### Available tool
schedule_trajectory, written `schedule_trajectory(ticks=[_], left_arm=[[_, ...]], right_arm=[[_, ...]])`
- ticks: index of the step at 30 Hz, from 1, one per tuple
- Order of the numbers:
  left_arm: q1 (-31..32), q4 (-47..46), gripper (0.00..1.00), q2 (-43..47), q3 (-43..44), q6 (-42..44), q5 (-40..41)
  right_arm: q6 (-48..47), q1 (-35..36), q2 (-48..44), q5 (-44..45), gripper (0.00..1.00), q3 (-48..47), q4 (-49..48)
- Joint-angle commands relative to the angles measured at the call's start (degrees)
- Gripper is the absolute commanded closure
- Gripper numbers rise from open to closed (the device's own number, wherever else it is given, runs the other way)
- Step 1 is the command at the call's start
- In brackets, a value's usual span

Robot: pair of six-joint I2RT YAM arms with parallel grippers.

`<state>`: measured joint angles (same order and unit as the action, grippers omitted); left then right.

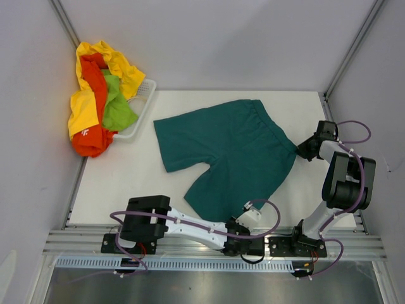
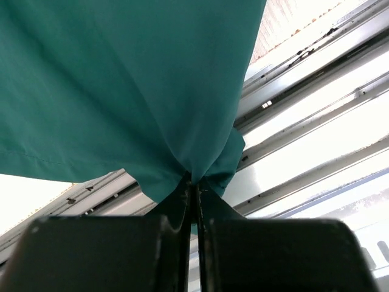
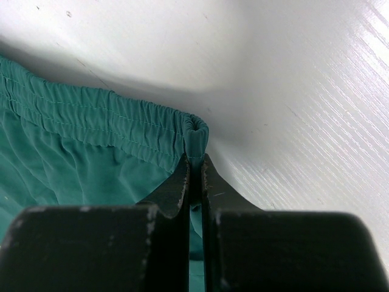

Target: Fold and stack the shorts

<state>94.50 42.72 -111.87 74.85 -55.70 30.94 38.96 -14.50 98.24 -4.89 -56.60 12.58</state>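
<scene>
Top external view: the teal shorts (image 1: 234, 155) lie spread on the table (image 1: 126, 183) — left gripper (image 1: 245, 217) at a leg hem, right gripper (image 1: 301, 151) at the waist corner. A white mark (image 1: 84, 132) on the orange-red shorts (image 1: 92, 142) is too small to read. Left wrist view: fingers (image 2: 176, 210) squeeze teal cloth. Right wrist view: fingers (image 3: 176, 185) squeeze the waistband (image 3: 91, 115) end.

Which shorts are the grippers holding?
The dark teal shorts, spread flat: left gripper pinches a leg hem, right gripper the waistband corner. The other shorts lie heaped over the white basket, untouched.
</scene>
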Motion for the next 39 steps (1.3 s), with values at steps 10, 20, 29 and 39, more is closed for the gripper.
schedule_trajectory(ticks=[10, 20, 29, 39], left_arm=[[-0.72, -3.70, 1.00, 19.31, -4.54, 8.06, -11.32], [-0.81, -0.87, 1.00, 30.74, -2.43, 15.27, -22.75], [-0.80, 0.77, 1.00, 31.98, 4.68, 18.69, -27.34], [-29.09, 17.74, 1.00, 35.50, 12.59, 35.56, -19.52]], right_arm=[[-1.17, -0.79, -5.86, 3.65, 1.00, -10.63, 25.43], [-1.34, -2.20, -18.69, 17.18, 1.00, -21.61, 43.75], [-0.46, -5.36, -22.57, 15.17, 1.00, -27.33, 44.81], [2.87, -5.89, -17.29, 11.66, 1.00, -32.44, 44.29]])
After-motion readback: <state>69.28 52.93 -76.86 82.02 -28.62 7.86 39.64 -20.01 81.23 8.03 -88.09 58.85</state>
